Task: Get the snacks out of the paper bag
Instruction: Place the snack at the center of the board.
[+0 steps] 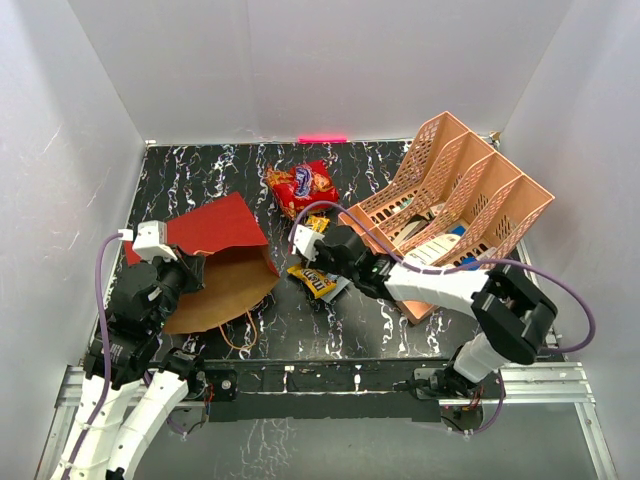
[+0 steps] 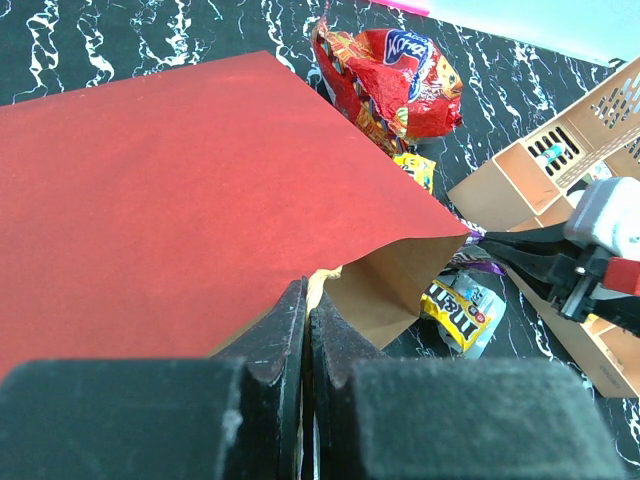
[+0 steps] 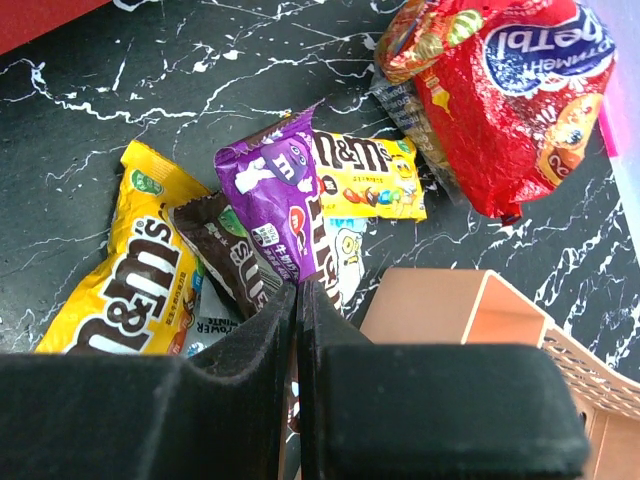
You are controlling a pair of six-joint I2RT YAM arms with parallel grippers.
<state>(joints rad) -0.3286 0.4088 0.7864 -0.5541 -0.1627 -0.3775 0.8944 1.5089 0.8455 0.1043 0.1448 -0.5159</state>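
The paper bag (image 1: 212, 226) lies on its side at the left, red outside, brown mouth (image 1: 228, 288) facing the near edge. My left gripper (image 1: 190, 268) is shut on the bag's upper rim (image 2: 307, 295). The red-orange chip bag (image 1: 300, 185) lies on the table behind the bag's mouth and shows in the left wrist view (image 2: 395, 80). My right gripper (image 3: 298, 290) is shut on the lower edge of a purple candy packet (image 3: 275, 200), just right of the bag's mouth (image 1: 305, 240). Yellow packets (image 3: 130, 290) (image 3: 365, 178) and a brown packet (image 3: 225, 260) lie around it on the table.
The peach lattice organizer (image 1: 450, 200) with white cards stands at the right, its wall (image 3: 470, 320) close beside my right gripper. The bag's thin handles (image 1: 245, 335) trail toward the near edge. White walls enclose the black marbled table (image 1: 200, 165).
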